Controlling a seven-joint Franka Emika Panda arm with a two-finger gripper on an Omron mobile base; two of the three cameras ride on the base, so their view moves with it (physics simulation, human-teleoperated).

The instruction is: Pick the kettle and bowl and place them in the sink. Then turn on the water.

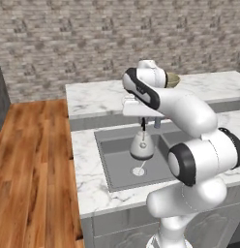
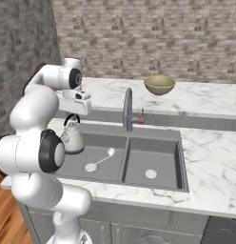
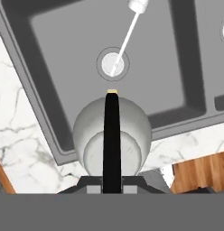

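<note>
While the arm reaches forward in the left base view, the tool (image 1: 142, 117) hangs above the sink (image 1: 112, 164) with the kettle (image 1: 142, 146) dangling from it by the thin black handle, held clear of the basin floor, probably so it can be lowered straight down. From the right base view, the kettle (image 2: 72, 137) sits over the left basin, beside the faucet (image 2: 128, 107), while the bowl (image 2: 159, 85) waits on the raised tabletop (image 2: 205, 102) behind the sink (image 2: 179, 157), well apart and not yet fetched. Looking along the hand view, the tool (image 3: 112, 187) is clamped on the handle running up the middle, the kettle (image 3: 89, 131) hanging over the basin's near edge, short of the drain (image 3: 112, 63).
</note>
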